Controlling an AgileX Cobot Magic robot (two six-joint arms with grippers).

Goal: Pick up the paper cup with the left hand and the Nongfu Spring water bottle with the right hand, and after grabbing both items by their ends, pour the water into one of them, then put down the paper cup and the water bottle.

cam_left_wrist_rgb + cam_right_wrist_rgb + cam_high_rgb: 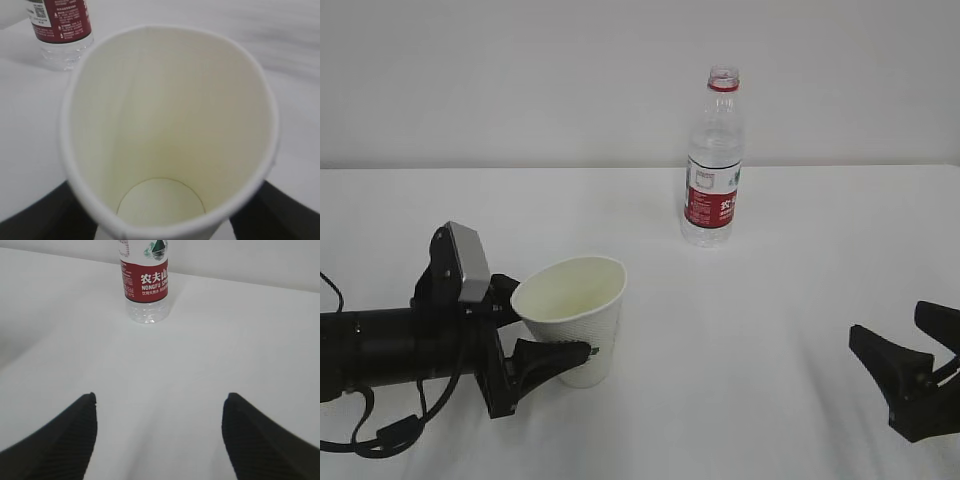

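The white paper cup (582, 310) stands near the front left of the table and leans a little, its rim higher on the right. My left gripper (555, 325) comes in from the left, one black finger (552, 357) across the cup's lower wall and the other behind it. In the left wrist view the cup (170, 115) fills the frame, dry inside, with dark fingers (45, 217) tight against both sides. The uncapped Nongfu Spring water bottle (712, 180) stands upright at the back; its water level does not show. My right gripper (887, 320) hangs open at the front right, far from the bottle (145, 285).
The white table (770, 300) runs back to a plain white wall (520, 80). Bare tabletop lies between the cup and the bottle and between the two arms. A black cable (390, 435) loops beside the left arm.
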